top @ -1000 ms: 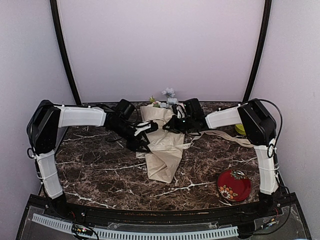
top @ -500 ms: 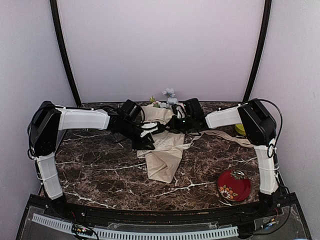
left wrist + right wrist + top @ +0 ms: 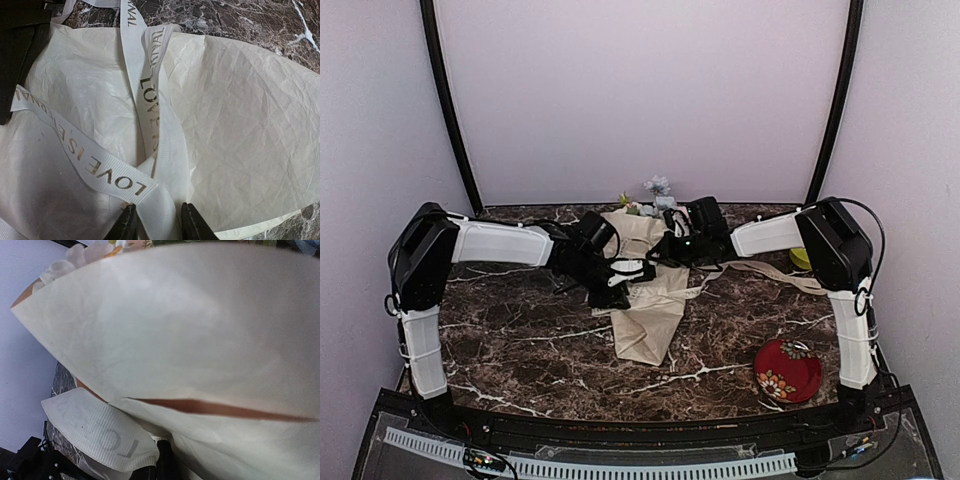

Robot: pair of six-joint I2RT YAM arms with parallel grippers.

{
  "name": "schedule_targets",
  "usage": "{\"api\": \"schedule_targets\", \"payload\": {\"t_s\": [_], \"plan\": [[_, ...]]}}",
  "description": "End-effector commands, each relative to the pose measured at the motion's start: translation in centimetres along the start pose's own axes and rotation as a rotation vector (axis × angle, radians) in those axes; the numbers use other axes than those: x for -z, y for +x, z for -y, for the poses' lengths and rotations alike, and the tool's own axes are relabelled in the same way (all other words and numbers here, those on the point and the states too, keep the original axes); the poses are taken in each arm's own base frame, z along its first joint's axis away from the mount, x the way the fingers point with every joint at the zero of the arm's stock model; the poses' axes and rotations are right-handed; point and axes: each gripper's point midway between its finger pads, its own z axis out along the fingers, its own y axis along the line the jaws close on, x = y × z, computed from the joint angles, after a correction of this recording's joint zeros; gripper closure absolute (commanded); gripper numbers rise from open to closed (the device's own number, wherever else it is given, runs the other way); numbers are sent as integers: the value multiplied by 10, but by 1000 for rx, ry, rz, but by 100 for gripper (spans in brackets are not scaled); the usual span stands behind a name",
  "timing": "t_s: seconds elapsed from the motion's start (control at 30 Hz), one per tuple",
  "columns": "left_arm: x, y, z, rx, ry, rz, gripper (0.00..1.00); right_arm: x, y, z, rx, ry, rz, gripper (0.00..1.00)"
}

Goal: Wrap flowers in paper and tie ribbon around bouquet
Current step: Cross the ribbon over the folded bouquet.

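Observation:
The bouquet point(image 3: 650, 315) lies mid-table as a cream paper point(image 3: 240, 110) cone, its wide end toward the back. The flowers point(image 3: 656, 187) peek out of that end, and white petals point(image 3: 80, 252) show over the paper point(image 3: 200, 325) edge. A white ribbon point(image 3: 145, 95) printed with gold letters crosses itself on the cone. My left gripper point(image 3: 157, 219) is closing on a ribbon loop, which fills the gap between its fingers. My right gripper point(image 3: 160, 467) presses against the cone's far side, shut, with a ribbon point(image 3: 97, 432) end coming out of its jaws.
A ribbon tail point(image 3: 785, 277) trails right across the dark marble table point(image 3: 520, 340). A lime-green round thing point(image 3: 800, 258) sits by the right arm. A red flowered plate point(image 3: 788, 370) lies at the front right. Both arms meet over the cone.
My left arm has slid right onto the cone, and its jaws have narrowed around the ribbon loop. The right arm and the bouquet have stayed put.

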Motion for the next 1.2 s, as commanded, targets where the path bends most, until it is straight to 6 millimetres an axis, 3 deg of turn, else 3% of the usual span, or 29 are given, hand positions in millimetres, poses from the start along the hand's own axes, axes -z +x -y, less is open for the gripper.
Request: {"api": "schedule_targets", "payload": {"t_s": [0.0,0.17,0.37,0.63,0.83,1.0,1.17], "plan": [[1,0,-7,-21,-30,-30,75,-1,-3,-5,25,11,6,100],[1,1,-9,-23,-42,-37,100,1,-3,-6,29,10,6,100],[19,-23,-15,-27,-83,65,100,5,-2,-13,63,-5,-14,100],[42,-50,-18,-23,-110,191,100,16,12,-11,108,27,-43,100],[65,-75,-26,14,-128,334,100,14,24,-13,118,12,-71,100],[70,-78,-50,90,-217,367,100,15,30,-21,134,-15,-85,100],[70,-80,-57,133,-232,404,100,21,45,-31,165,-78,-137,90]]}}
